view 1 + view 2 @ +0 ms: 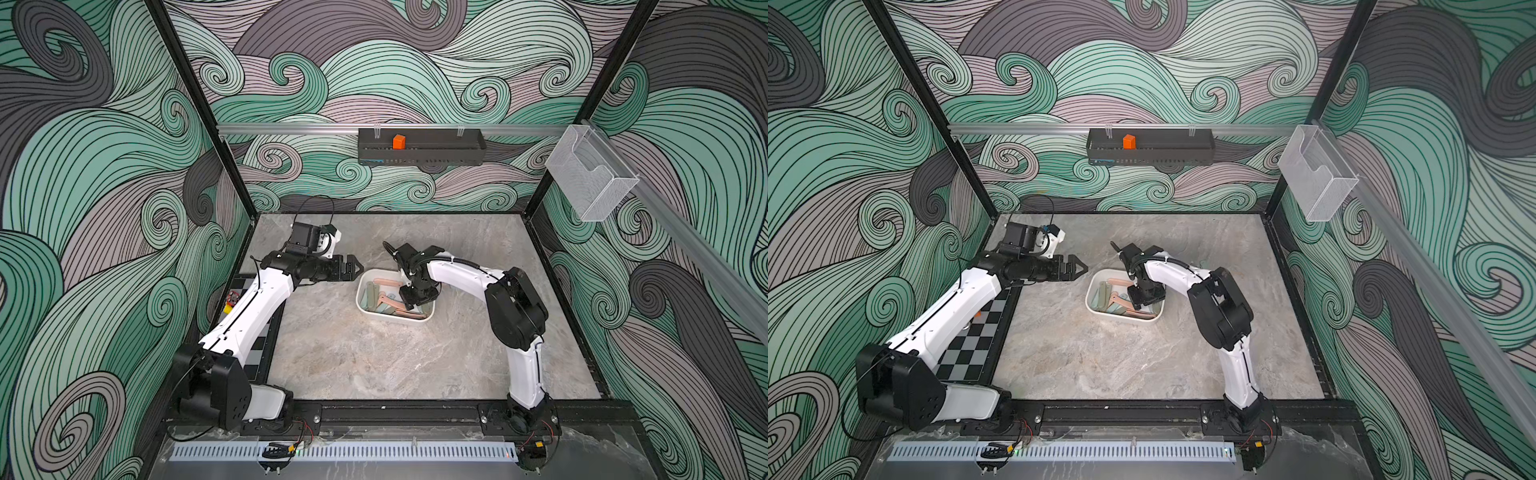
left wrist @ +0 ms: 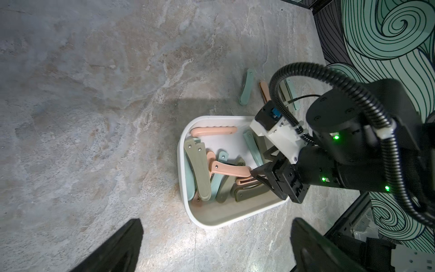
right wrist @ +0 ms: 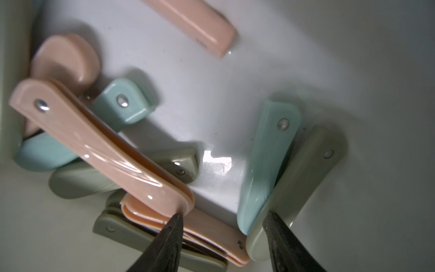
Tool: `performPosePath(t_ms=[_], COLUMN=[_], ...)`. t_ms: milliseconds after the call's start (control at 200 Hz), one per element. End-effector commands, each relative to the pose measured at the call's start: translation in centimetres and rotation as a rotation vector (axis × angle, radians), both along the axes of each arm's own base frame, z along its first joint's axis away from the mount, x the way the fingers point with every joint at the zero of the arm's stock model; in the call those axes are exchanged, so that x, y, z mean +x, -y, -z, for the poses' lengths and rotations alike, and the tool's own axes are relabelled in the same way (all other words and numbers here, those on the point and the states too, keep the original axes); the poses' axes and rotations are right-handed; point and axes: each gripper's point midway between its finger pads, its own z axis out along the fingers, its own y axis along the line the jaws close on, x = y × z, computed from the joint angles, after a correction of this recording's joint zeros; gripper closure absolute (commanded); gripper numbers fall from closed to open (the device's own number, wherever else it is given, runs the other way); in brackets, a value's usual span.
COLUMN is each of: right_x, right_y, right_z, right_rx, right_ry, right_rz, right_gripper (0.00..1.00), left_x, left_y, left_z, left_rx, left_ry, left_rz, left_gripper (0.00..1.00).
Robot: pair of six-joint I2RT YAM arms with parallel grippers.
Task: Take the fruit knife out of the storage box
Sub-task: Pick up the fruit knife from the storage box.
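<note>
The white storage box (image 1: 359, 293) (image 1: 1089, 296) (image 2: 181, 164) sits mid-table and holds several folded fruit knives in pink, mint and olive. My right gripper (image 1: 412, 302) (image 1: 1139, 302) (image 2: 259, 164) (image 3: 222, 215) reaches down into it, jaws about half apart. One fingertip (image 3: 173, 226) touches the end of a pink fruit knife (image 3: 98, 150). The other fingertip (image 3: 277, 230) sits against a mint knife (image 3: 266, 164) and a pale olive knife (image 3: 303, 179). Whether it grips any of them is unclear. My left gripper (image 1: 356, 266) (image 1: 1080, 266) (image 2: 216, 237) hovers open and empty beside the box's left end.
Four fruit knives lie on the table beyond the box, among them a mint one (image 2: 246, 87) and a pink one (image 2: 264, 90). A black slotted tray (image 1: 440, 149) with an orange block (image 1: 399, 142) hangs on the back rail. A clear mesh basket (image 1: 590, 178) hangs at the right. A checkerboard (image 1: 971, 345) lies under the left arm.
</note>
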Motion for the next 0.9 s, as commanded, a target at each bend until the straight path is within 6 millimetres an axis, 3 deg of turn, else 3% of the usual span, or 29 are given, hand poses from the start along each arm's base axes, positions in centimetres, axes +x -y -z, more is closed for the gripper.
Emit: performPosePath(t_ms=[0,480,890], right_x=[0.3,2.1,2.3], right_y=[-0.1,-0.9,-1.1], right_z=[1.5,2.8,3.3], right_rx=[-0.033,-0.048,-0.049], right_ry=[-0.011,0.009,0.002], right_rz=[0.013,-0.025,-0.061], right_gripper=[0.41,0.43,0.7], left_x=[0.0,0.2,0.2], left_y=[-0.3,0.1,0.1], left_z=[-0.6,-0.4,0.0], left_rx=[0.0,-0.013,-0.013], left_ry=[0.023,0.009,-0.006], left_rz=[-0.013,-0.001,0.003], left_gripper=[0.01,0.01,0.01])
